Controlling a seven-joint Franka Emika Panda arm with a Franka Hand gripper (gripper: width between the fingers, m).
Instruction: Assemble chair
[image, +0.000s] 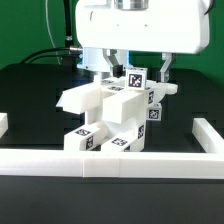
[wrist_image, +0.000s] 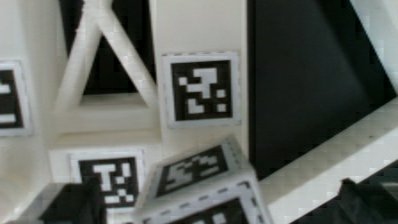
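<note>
White glossy plastic, blocky: the chair (image: 108, 112) sits as a tight cluster of loose-looking parts at the centre of the black table (image: 30, 95), not a finished seat. Exterior view: a slab juts out toward 9 o'clock, and a stepped stack of blocks fills the middle. One upright top block (image: 136, 78) stands at 12 o'clock of the cluster, w/ smaller bits toward 3 o'clock. Small b&w square tags (image: 135, 75) are on most faces, several along the low blocks at 6 o'clock.

The fingers (image: 116, 66) hang from the white arm housing (image: 140, 25) directly over the cluster. They are spread wide, one each side of the top block. Can't tell if either touches it; nothing looks pinched.

A long low white border wall (image: 110, 160) runs across at 6 o'clock, just in front of the chair parts, w/ a side piece at 3 o'clock. The backdrop (image: 215, 80) is green.

Wrist view, close-up & blurry: X-brace struts (wrist_image: 98, 50) w/ dark gaps betw. them, and beside them a tall white panel carrying a tag. Two more tags sit tilted near the dark fingertips (wrist_image: 71, 205), which stand well apart.
</note>
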